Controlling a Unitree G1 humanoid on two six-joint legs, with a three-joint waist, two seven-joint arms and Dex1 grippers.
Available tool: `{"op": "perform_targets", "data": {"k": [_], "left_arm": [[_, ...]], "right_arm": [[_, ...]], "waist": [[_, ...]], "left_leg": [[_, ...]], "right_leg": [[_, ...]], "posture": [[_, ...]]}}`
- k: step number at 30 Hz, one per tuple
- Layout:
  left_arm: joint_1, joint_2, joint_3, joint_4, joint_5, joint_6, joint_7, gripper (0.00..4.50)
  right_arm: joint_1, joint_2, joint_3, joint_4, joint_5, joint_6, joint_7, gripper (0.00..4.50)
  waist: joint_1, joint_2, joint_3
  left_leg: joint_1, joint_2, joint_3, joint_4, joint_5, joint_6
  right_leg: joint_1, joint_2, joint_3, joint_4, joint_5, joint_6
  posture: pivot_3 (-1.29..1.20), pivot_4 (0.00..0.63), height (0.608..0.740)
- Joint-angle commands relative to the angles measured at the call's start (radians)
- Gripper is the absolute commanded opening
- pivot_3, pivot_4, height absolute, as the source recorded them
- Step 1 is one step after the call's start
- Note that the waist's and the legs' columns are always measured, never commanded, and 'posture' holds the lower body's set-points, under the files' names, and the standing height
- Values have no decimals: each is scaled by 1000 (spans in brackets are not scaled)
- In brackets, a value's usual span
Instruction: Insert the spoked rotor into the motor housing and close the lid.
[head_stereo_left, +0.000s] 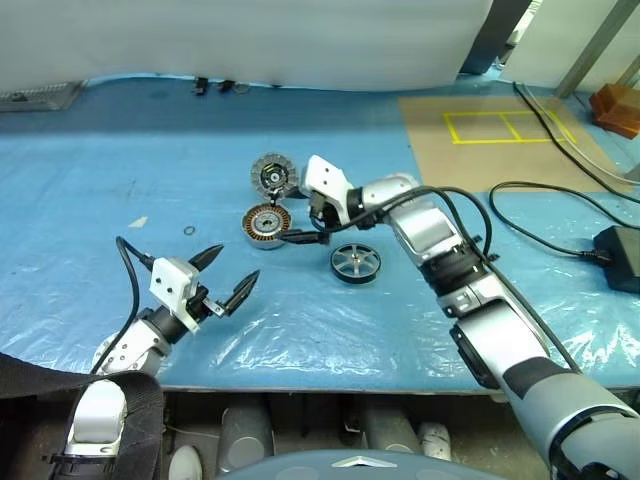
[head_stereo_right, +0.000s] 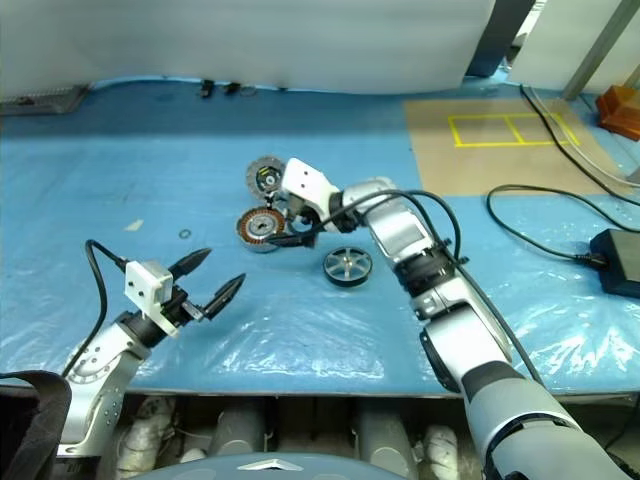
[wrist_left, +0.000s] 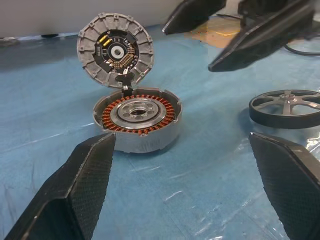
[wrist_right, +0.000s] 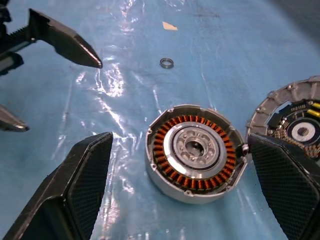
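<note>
The motor housing (head_stereo_left: 266, 224) lies on the blue sheet, its copper windings ringing a central hub (wrist_right: 192, 150). The lid (head_stereo_left: 272, 175) stands propped open at the housing's far edge, its yellow-black centre facing the housing (wrist_left: 115, 50). The spoked rotor (head_stereo_left: 356, 263) lies flat on the sheet to the right of the housing. My right gripper (head_stereo_left: 293, 215) hangs open just above and right of the housing, with nothing between its fingers (wrist_right: 90, 170). My left gripper (head_stereo_left: 235, 268) is open and empty nearer the table's front edge, pointing toward the housing (wrist_left: 137, 117).
A small metal ring (head_stereo_left: 188, 231) and a white scrap (head_stereo_left: 137, 222) lie left of the housing. Black cables and a power adapter (head_stereo_left: 620, 255) sit at the right. A brown board with yellow tape (head_stereo_left: 500, 125) lies at the back right.
</note>
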Motion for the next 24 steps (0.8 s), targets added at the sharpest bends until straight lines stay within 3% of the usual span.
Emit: {"op": "perform_targets", "data": {"k": [1,9,24], "left_arm": [[13,-19,7,-38,14,-43,25,4470],[30,-51,2,-32,37,-78,57,4470],[53,-57,10,-33,45,-104,81,4470]], "right_arm": [[-66,32,35,50,-33,27,26,4500],[-130,99,93,184,-102,28,58,4500],[-191,243,98,547,-239,-166,-95,4500]], "waist": [[1,0,0],[3,0,0],[1,0,0]], "left_leg": [[0,0,0,0,0,0],[0,1,0,0,0,0],[0,2,0,0,0,0]], "right_leg": [[0,0,0,0,0,0],[0,-1,0,-1,0,0],[0,-1,0,0,0,0]], "posture": [[0,150,740],[0,150,740],[0,150,740]]}}
